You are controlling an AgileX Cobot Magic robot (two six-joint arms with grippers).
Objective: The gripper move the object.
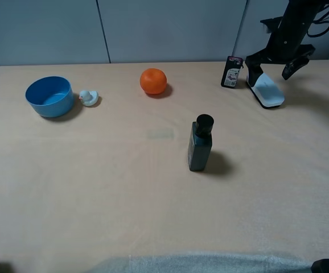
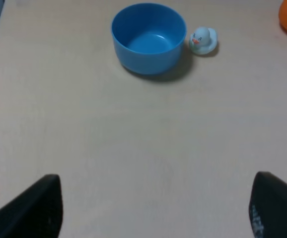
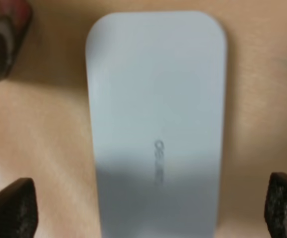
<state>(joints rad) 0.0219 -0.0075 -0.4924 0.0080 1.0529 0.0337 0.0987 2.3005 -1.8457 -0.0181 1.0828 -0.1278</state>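
Fingers of the black right gripper (image 1: 274,64) stand spread wide in the upper right of the overhead frame, straddling the flat white oblong eraser-like block (image 1: 267,91) without touching it. That block lies flat on the beige table (image 1: 96,182), just beside a small black packet (image 1: 231,71). Left gripper (image 2: 153,208) is also open, empty, facing a blue plastic bowl (image 2: 148,37) and small white toy duck (image 2: 202,40). Mid-frame stands a dark bottle (image 1: 201,143), with an orange ball (image 1: 153,81) above it.
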